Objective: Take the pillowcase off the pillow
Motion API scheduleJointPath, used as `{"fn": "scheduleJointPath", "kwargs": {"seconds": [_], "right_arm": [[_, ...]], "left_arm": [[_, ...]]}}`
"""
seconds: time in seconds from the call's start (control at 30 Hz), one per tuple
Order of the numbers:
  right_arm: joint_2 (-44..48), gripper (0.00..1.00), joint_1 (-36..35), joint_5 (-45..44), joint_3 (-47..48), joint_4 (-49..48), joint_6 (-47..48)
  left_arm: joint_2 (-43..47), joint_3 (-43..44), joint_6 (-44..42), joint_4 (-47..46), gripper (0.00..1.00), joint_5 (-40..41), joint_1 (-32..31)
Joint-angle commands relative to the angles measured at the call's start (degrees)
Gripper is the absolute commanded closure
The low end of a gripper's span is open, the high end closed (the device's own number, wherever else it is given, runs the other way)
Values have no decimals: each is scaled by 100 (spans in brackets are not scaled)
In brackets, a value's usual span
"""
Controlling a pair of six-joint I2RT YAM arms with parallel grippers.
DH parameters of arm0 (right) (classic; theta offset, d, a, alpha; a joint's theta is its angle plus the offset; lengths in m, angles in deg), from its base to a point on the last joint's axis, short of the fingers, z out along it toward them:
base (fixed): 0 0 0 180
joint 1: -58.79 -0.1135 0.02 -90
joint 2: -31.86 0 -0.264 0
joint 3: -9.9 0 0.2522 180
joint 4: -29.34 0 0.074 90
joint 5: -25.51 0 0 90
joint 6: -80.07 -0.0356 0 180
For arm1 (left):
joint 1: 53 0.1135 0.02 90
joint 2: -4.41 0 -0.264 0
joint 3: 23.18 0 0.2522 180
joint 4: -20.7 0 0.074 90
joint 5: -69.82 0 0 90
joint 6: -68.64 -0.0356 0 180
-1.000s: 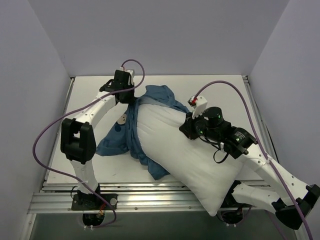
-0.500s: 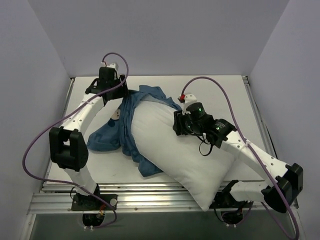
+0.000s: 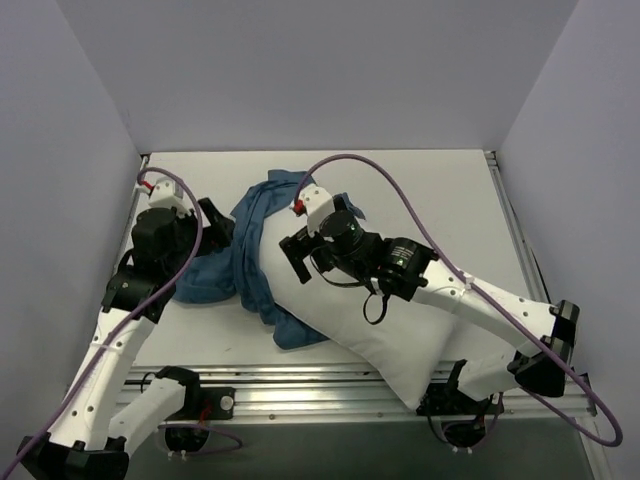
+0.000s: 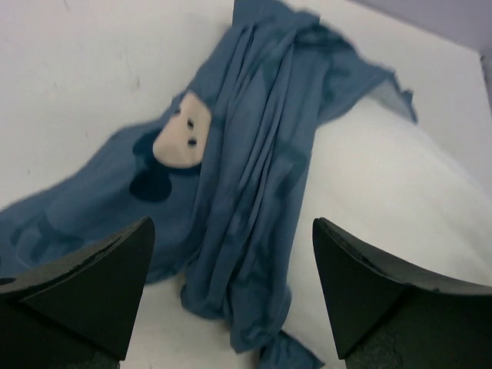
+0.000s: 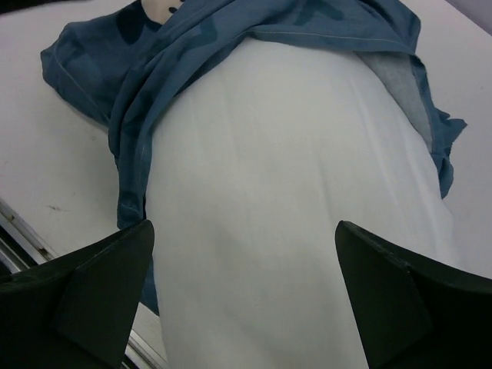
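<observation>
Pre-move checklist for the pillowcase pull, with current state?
1. Left gripper open and empty: ok.
2. Right gripper open and empty: ok.
3. Pillowcase off the pillow: not ok, it is bunched around the pillow's far end.
4. Pillow fully on the table: not ok, its near corner hangs past the front edge.
5. Which fold is the open hem: cannot tell, the bunched folds hide it.

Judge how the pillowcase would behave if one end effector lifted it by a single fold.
Probably floppy: the pillowcase lies in bunched, draping folds, so it would likely hang limp. Likely light, yet it may drag, since one end seems wrapped around the pillow.
</observation>
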Motion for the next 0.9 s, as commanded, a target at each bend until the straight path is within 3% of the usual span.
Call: {"fn": "scheduleJointPath", "kwargs": {"seconds": [0.0, 0.13, 0.33, 0.37, 0.4, 0.43, 0.53, 0.87], "right_arm": [[-447, 0, -185, -188, 18, 40, 458], [-1001, 0, -247, -144, -42, 14, 686], [-1688, 1, -151, -337, -324, -311, 853], [-1758, 7, -107, -381, -394, -329, 836], [-1872, 15, -37, -355, -430, -355, 818], [-1917, 45, 103, -320, -500, -390, 766], [-1944, 100, 279, -241, -632, -496, 695], [-1540, 100, 517, 225, -948, -672, 660]], "left_arm": [[506, -783, 467, 496, 9, -334, -81], [966, -1732, 863, 234, 10, -729, -204], [905, -1954, 925, -242, 11, -818, -468], [861, -1963, 925, -294, 11, -749, -494], [748, -1972, 942, -321, 11, -704, -503], [668, -2006, 969, -391, 11, -678, -538], [326, -2024, 1039, -523, 11, -564, -652], [-825, -2086, 996, -1761, 18, 526, -1277]]}}
